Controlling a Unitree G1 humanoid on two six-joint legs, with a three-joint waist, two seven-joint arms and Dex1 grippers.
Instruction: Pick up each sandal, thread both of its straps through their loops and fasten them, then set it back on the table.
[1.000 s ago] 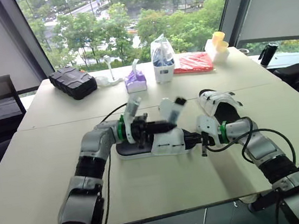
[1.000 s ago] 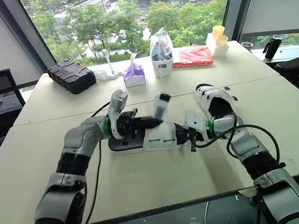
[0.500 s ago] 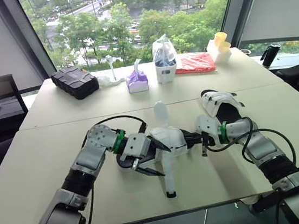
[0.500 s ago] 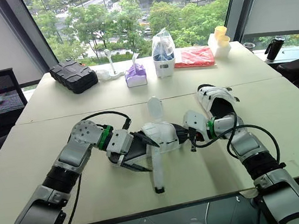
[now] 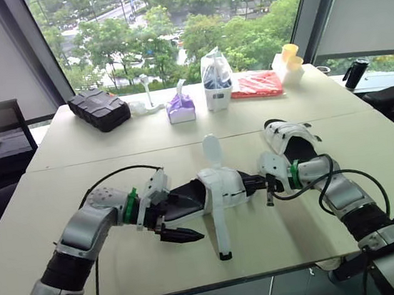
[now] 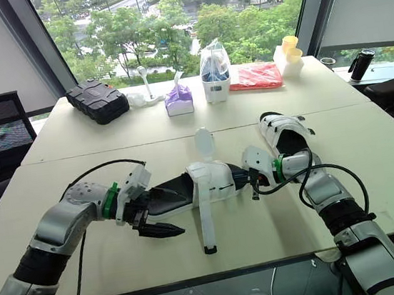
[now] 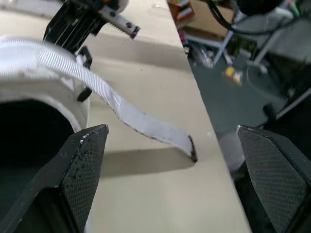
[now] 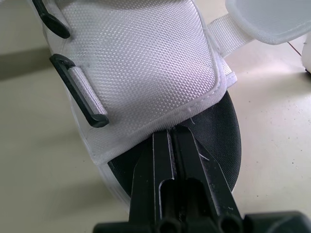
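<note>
Currently, the step in hand is threading the first strap of the sandal (image 5: pixel 220 191), which lies on its sole at mid-counter (image 5: pixel 59 193), toe toward your right arm. The right gripper (image 8: pixel 171 133) is closed on the toe edge, where the white upper meets the dark footbed. The left gripper (image 5: pixel 184 217) hovers at the heel with its fingers spread wide and holds nothing.

One strap (image 7: pixel 141 119) trails out above the counter toward you. The other strap (image 5: pixel 212 149) stands upright above the upper. The second sandal (image 5: pixel 289 136) rests beyond your right forearm, well apart from the work.

To do the step well:
- Hold the toe pinch steady as the anchor, so the shoe does not slide.
- Close the left gripper on the trailing strap close to its free tip. A short tail is likely to buckle less.
- Present that tip square to the slot of a black loop (image 8: pixel 82 92), then draw it through along the strap's own line.

Materials:
- The upper is a white woven mesh with a stitched hem, soft and yielding.
- The strap is ribbed webbing, flat and limp, and probably twists readily.
- The loops look like rigid black plastic rectangles with narrow openings.
</note>
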